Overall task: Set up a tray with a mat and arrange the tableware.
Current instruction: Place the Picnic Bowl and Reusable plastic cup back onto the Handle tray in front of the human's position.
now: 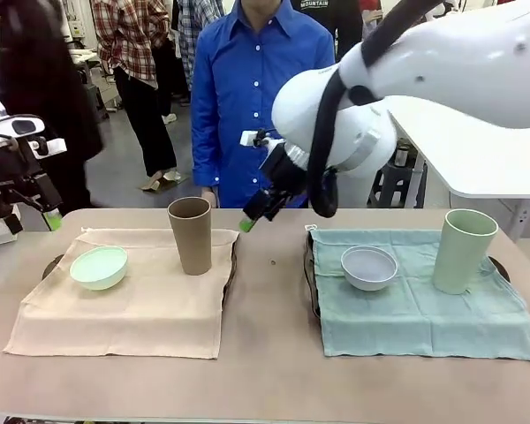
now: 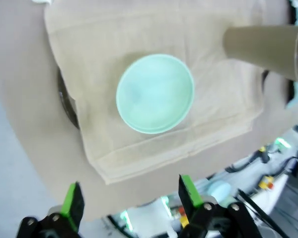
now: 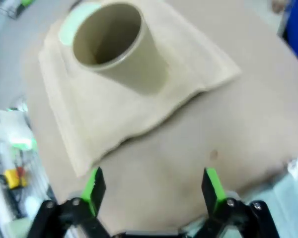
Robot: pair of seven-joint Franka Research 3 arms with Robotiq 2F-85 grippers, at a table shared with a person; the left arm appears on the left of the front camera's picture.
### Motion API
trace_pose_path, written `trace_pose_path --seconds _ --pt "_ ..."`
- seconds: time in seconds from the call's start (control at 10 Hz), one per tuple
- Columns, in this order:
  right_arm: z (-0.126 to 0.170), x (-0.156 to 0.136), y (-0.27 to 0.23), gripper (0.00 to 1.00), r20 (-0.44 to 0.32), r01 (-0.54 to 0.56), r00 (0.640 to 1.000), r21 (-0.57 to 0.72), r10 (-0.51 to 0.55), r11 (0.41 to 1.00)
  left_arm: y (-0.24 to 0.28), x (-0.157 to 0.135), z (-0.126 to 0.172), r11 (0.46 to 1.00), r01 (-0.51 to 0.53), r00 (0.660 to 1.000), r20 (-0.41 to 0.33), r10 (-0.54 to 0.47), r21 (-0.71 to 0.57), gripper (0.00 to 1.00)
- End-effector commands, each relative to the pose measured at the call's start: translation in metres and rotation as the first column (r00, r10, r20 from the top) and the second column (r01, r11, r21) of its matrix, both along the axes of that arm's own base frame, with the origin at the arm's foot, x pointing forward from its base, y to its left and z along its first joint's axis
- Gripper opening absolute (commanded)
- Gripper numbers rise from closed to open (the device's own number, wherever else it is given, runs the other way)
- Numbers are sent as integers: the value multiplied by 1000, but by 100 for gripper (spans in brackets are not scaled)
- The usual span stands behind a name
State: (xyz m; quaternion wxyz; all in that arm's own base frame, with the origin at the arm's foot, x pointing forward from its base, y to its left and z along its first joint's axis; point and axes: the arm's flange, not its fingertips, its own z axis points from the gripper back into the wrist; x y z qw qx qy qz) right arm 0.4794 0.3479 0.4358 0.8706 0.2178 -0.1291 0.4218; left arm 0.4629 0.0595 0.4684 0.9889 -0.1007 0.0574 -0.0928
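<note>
Two trays sit side by side on the table. The left tray [image 1: 51, 263] carries a beige mat [image 1: 132, 309] with a mint green bowl [image 1: 99, 267] and an upright tan cup [image 1: 191, 234]. The right tray [image 1: 310, 276] carries a teal mat [image 1: 424, 314] with a grey-blue bowl [image 1: 368, 267] and a pale green cup [image 1: 462, 250]. My left gripper [image 1: 31, 219] hovers open off the left tray's far left corner; in its wrist view the gripper [image 2: 130, 196] looks down on the mint bowl [image 2: 155, 93]. My right gripper [image 1: 252, 216] hangs open between the trays, just right of the tan cup [image 3: 114, 42].
A person in a blue shirt [image 1: 256, 88] stands at the far edge of the table. Bare tabletop [image 1: 269, 300] runs between the two trays and along the front edge. A white table [image 1: 486, 150] stands at the back right.
</note>
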Motion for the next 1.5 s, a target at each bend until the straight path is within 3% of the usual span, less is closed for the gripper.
trace_pose_path --seconds 0.0,0.2,0.4,0.5,0.6,0.7,0.8,1.4 --pt "55 -21 6 100 -106 106 986 -164 -125 981 -20 -10 25 998 59 998 31 -59 8 100" --pt "98 -47 7 100 -75 192 973 -274 -220 942 -41 -26 55 997 67 998 14 -68 39 100" --pt "143 -75 20 100 -8 200 977 -299 -212 933 -52 -43 87 989 39 999 -4 -39 145 100" --pt "158 -88 30 100 26 199 979 -301 -201 933 -57 -52 105 981 -28 999 46 20 190 100" --pt "163 -92 36 100 37 170 985 -290 -166 942 -57 -59 118 980 -50 995 98 31 195 100" --pt "154 -87 20 100 -8 191 980 -280 -201 941 -54 -66 126 985 -48 988 151 23 164 100" --pt "154 -87 20 100 -8 191 980 -280 -201 941 -55 -54 109 988 -7 998 65 -4 155 100" --pt "154 -87 20 100 -8 191 980 -280 -201 941 -55 -54 109 988 -7 998 65 -4 155 100"
